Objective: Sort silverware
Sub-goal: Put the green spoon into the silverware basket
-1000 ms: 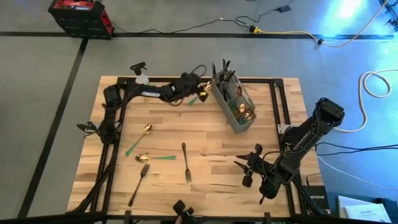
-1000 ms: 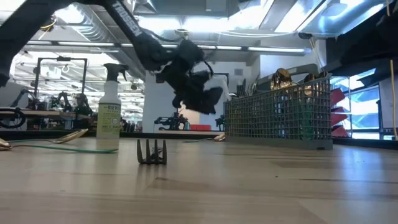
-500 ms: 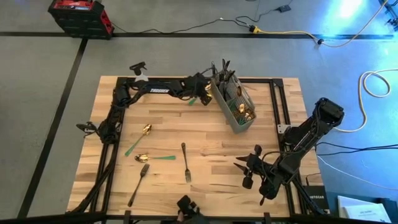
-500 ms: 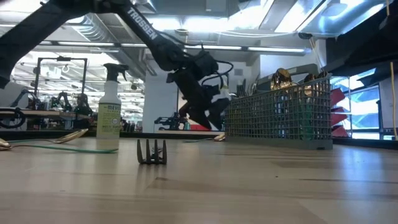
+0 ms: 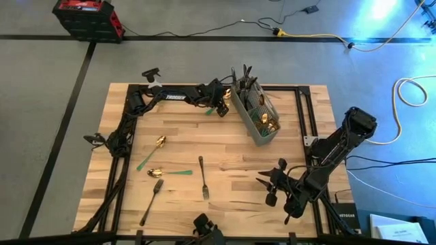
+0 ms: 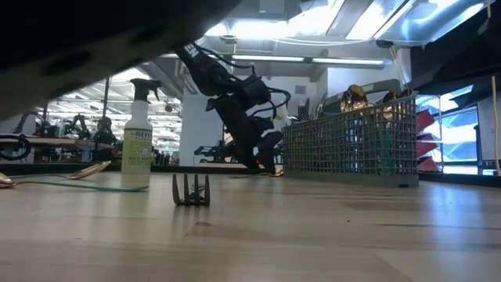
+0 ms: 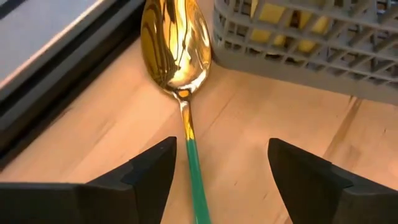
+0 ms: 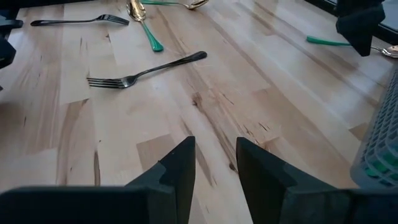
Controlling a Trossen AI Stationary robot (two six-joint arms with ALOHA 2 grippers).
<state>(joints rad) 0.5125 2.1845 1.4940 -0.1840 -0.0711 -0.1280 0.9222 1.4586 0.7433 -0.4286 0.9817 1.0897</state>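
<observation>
A gold spoon with a green handle (image 7: 176,50) lies flat on the table beside the grey mesh caddy (image 5: 255,112), its bowl toward the caddy. My left gripper (image 7: 222,149) (image 5: 221,107) is low over it, open and tipped down. One finger stands on each side of the handle (image 7: 194,168) without touching it. Two more green-handled gold spoons (image 5: 153,151) (image 5: 167,173) and two black forks (image 5: 204,178) (image 5: 152,201) lie on the table's left half. My right gripper (image 5: 270,187) (image 8: 216,146) hovers near the front right, slightly open, holding nothing.
The caddy (image 6: 352,145) holds several pieces of silverware and stands slantwise at the far middle. A spray bottle (image 5: 152,78) (image 6: 138,141) stands at the far left. A black frame rail (image 5: 293,88) runs along the table's far and side edges.
My left gripper has gone down to the table and toward the caddy, tipping its fingers steeply downward. In the low view its fingers now stand wider apart. The spoon by the caddy has stayed on the table.
</observation>
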